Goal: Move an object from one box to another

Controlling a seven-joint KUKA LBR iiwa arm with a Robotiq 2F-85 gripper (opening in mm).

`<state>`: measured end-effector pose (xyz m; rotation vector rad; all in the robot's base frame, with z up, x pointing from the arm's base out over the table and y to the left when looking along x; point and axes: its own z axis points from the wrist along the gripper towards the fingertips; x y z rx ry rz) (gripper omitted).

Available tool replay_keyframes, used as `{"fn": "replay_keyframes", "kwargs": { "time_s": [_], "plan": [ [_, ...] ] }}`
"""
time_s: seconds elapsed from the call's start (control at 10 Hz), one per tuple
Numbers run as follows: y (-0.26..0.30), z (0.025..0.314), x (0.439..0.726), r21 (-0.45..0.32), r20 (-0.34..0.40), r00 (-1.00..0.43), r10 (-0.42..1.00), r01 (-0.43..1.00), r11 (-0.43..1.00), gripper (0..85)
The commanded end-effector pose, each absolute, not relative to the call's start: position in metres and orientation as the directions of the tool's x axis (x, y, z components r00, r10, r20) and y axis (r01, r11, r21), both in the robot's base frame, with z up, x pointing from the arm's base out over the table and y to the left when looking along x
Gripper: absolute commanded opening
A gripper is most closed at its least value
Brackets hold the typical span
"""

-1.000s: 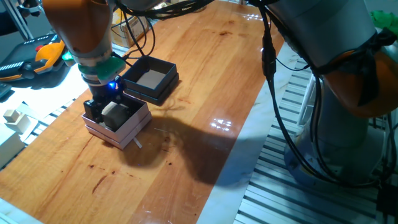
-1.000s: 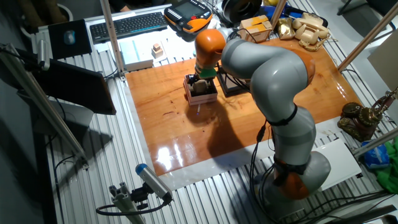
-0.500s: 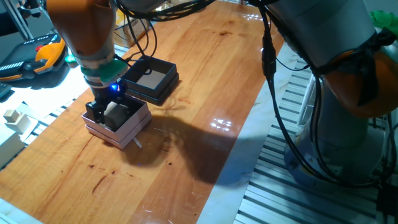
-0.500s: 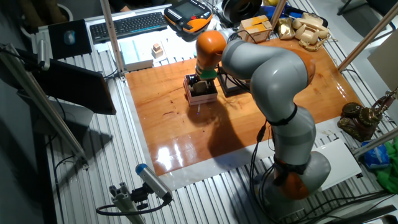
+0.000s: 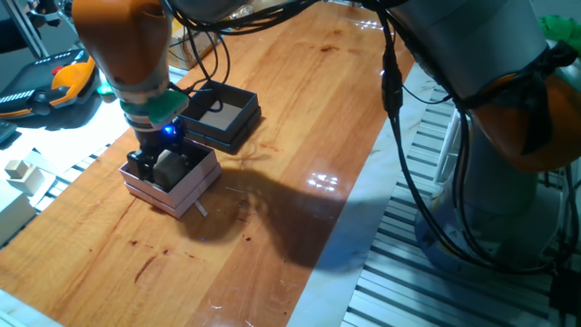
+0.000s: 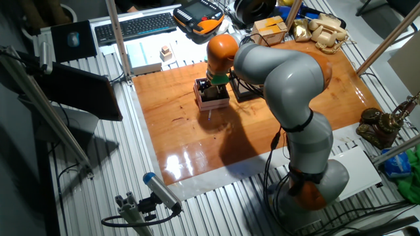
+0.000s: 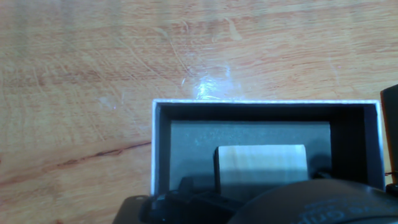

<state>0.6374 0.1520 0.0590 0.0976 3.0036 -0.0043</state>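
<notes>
The small beige cube (image 7: pixel 261 163) lies on the dark floor of the pink box (image 5: pixel 186 186), near the left of the wooden table. My gripper (image 5: pixel 152 166) is lowered into the pink box with its fingers on either side of the cube. In the hand view a dark finger (image 7: pixel 390 130) stands clear of the cube's side, so the jaws look open. The black box (image 5: pixel 238 123) with a tan floor stands just behind the pink box. In the other fixed view the arm hides much of the black box (image 6: pixel 241 92).
Pale blocks (image 5: pixel 20 169) lie off the table's left edge. A keyboard (image 6: pixel 134 26), a pendant (image 6: pixel 200 12) and a cardboard carton (image 6: pixel 270 29) stand beyond the table. The arm's cables (image 5: pixel 392 82) hang over the right side.
The gripper has sunk a little lower into the pink box. The cube and both boxes have not moved.
</notes>
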Motion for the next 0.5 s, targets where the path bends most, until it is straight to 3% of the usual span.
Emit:
{"fn": "replay_keyframes", "kwargs": {
  "time_s": [0.0, 0.1, 0.4],
  "plan": [
    [0.1517, 0.0582, 0.6374, 0.002, -0.135, -0.989, 0.064, 0.065, 0.998, 85.0],
    [0.1500, 0.0559, 0.6373, 0.002, -0.137, -0.989, 0.064, 0.065, 0.998, 68.0],
    [0.1478, 0.0544, 0.6367, 0.004, -0.138, -0.989, 0.062, 0.062, 0.998, 68.0]
  ]
}}
